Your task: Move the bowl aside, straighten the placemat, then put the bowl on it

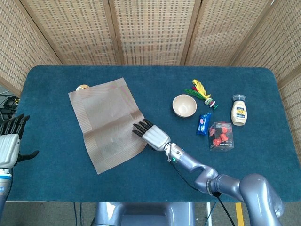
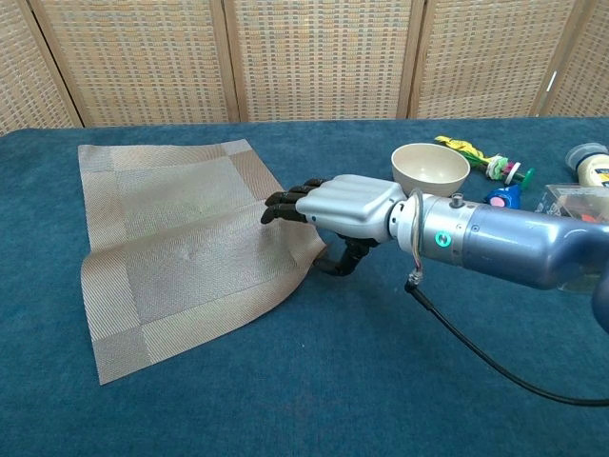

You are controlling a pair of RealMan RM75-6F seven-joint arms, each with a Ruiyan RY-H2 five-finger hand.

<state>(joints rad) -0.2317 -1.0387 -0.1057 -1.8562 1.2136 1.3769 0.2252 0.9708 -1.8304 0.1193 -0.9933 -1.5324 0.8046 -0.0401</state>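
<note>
presently: placemat [image 1: 107, 123] skewed, long axis slanting away from the bowl [image 1: 184, 105]; right hand [image 1: 151, 135] pinching the mat's bowl-side edge, fingers on top; left hand [image 1: 9, 141] spread, empty, well beyond the mat.

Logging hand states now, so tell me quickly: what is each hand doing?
Left hand: open, holding nothing.
Right hand: fingers gripping the placemat edge.

Bright, even light; sharp focus
</note>
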